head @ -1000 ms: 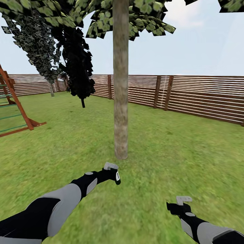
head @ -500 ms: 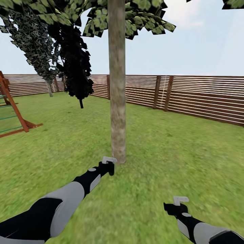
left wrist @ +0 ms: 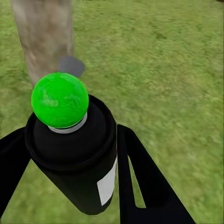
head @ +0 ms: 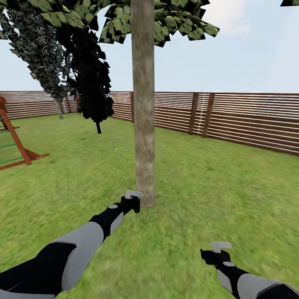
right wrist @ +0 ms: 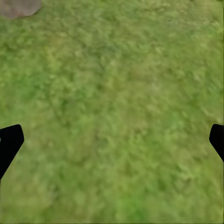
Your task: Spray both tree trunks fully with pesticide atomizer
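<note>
The left claw (left wrist: 70, 186) grips the spray bottle (left wrist: 77, 158), its black fingers (left wrist: 140, 182) closed against the dark body on either side. The bottle's long axis runs across the fingers, green cap (left wrist: 59, 100) on top. The left arm is stretched forward low over the lawn (head: 232, 187), claw just beside the trunk. The right claw (right wrist: 112, 140) hangs spread wide and empty over grass, arm held low.
</note>
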You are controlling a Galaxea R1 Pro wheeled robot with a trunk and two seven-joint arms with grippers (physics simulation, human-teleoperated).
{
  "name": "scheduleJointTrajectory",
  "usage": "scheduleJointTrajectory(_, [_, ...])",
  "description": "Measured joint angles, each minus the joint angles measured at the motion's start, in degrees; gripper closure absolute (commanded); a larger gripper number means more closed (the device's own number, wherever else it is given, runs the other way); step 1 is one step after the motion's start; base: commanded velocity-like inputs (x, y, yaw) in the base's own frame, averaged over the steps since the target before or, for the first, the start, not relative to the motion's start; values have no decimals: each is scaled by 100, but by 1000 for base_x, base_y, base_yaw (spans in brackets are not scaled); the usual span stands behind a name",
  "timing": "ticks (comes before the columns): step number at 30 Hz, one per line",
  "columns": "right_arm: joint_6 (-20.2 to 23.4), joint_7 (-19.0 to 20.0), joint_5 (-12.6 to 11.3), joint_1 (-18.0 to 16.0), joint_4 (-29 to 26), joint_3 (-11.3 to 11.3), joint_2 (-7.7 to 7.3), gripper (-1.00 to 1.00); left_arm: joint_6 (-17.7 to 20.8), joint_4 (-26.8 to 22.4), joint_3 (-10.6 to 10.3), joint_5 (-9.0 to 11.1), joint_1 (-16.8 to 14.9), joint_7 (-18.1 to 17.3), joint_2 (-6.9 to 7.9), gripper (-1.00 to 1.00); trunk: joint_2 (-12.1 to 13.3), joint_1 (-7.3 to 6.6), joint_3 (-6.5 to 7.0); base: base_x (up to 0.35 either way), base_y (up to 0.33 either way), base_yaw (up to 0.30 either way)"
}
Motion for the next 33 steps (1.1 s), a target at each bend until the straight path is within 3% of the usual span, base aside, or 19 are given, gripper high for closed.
scheduleJointTrajectory(14, [0,0,0,8,0,0,23,-100,-1,0,6,0,0,-1,0,100,0,0,0,350,-40,0])
scheduleJointTrajectory(24, [2,1,0,38,-2,0,26,-100,-2,-7,31,0,-1,10,15,100,0,1,0,291,169,0])
scheduleJointTrajectory(33, [0,0,0,52,0,1,26,-100,-1,-1,15,0,0,9,9,100,0,0,0,208,20,0])
